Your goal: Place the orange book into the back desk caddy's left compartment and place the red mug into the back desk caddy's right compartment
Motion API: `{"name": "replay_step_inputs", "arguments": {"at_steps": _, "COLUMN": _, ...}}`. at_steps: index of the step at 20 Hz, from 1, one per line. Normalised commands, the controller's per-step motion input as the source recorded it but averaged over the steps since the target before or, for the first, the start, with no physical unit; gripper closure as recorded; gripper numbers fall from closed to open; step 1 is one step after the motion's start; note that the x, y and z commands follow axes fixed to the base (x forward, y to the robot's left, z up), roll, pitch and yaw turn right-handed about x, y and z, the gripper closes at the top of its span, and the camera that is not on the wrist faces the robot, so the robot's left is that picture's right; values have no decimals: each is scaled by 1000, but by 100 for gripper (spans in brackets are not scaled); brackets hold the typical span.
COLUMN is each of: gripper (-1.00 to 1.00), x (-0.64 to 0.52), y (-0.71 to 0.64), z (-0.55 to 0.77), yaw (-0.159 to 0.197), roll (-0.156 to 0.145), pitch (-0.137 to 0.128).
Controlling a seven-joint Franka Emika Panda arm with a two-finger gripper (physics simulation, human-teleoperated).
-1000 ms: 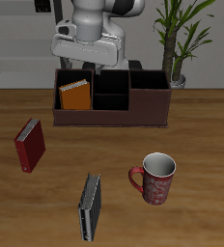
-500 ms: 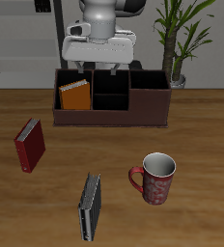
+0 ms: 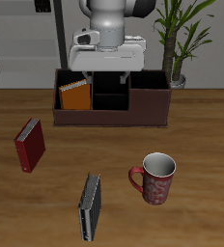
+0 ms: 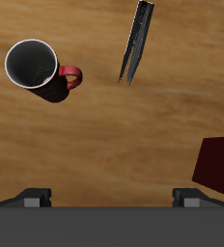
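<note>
Standing upright in the left compartment [image 3: 75, 96] of the back desk caddy [image 3: 111, 114], the orange book [image 3: 75, 96] leans a little, its cover facing the table's front edge. The caddy's small middle sections and its other wide end section hold nothing that shows. The red mug [image 3: 155, 178] stands upright on the table [image 3: 201, 145], well forward of the caddy and near the front edge, mouth up, its handle pointing toward the grey-black book [image 3: 90, 205]. That book lies just beside the mug, page edges up and slightly splayed. A dark red book [image 3: 29, 145] lies farther off on the table, between the caddy's book end and the front edge.

Above the caddy's middle hangs the gripper [image 3: 106, 73], raised clear of the box and touching nothing; both fingers can be made out in the exterior view, against the dark box. In the wrist view, two finger tips [image 4: 34, 197] sit wide apart with nothing between them, and the mug [image 4: 37, 69], the grey-black book [image 4: 135, 43] and a corner of the dark red book [image 4: 218, 166] lie on bare wood beneath. A potted plant [image 3: 178, 39] stands behind the caddy.
</note>
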Motion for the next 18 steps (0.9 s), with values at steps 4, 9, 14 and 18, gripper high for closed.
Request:
{"name": "replay_step_inputs", "arguments": {"at_steps": 4, "gripper": -100, "x": 586, "y": 307, "z": -112, "yaw": 70, "roll": 9, "pitch": 18}}
{"name": "replay_step_inputs", "arguments": {"at_steps": 9, "gripper": -100, "x": 607, "y": 25, "z": -183, "yaw": -38, "roll": -23, "pitch": 23}}
{"name": "replay_step_inputs", "arguments": {"at_steps": 14, "gripper": -100, "x": 313, "y": -26, "z": -175, "yaw": -90, "roll": -2, "pitch": 6}}
{"name": "replay_step_inputs", "arguments": {"at_steps": 18, "gripper": -100, "x": 207, "y": 116, "z": -189, "yaw": -193, "roll": 18, "pitch": -36}}
